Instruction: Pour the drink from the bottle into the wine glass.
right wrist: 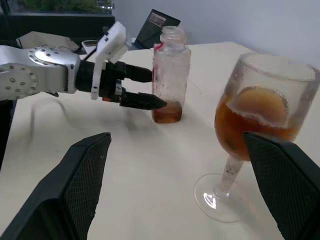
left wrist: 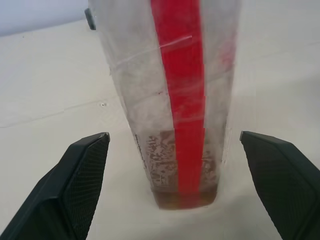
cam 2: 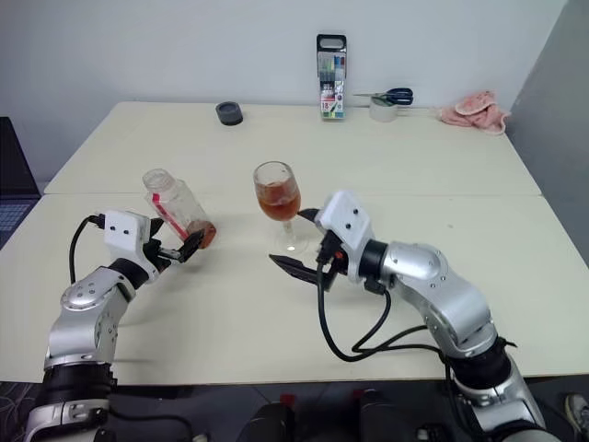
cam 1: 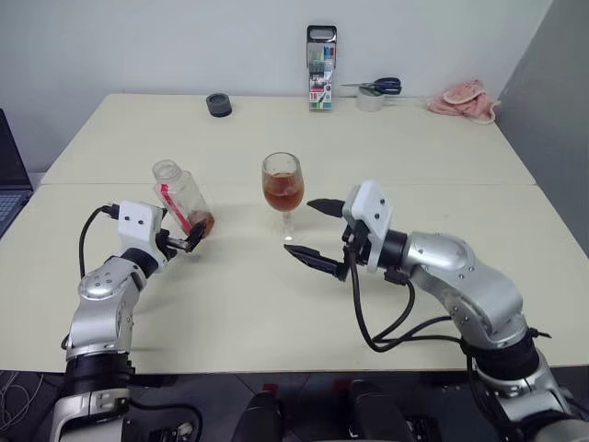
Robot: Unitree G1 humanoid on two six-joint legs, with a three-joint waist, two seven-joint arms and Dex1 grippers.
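The bottle is clear with a red stripe and has no cap. Its base is down at the table top and it stands upright. A little amber drink lies in its bottom. My left gripper is open, with a finger on each side of the bottle's lower part and a gap to each. The wine glass stands upright mid-table, its bowl about half full of drink. My right gripper is open just right of the glass's bowl, not touching.
At the table's far edge stand a marker-pen case, scissors on a tape roll, a pink cloth and a black round thing. A laptop sits past the left edge.
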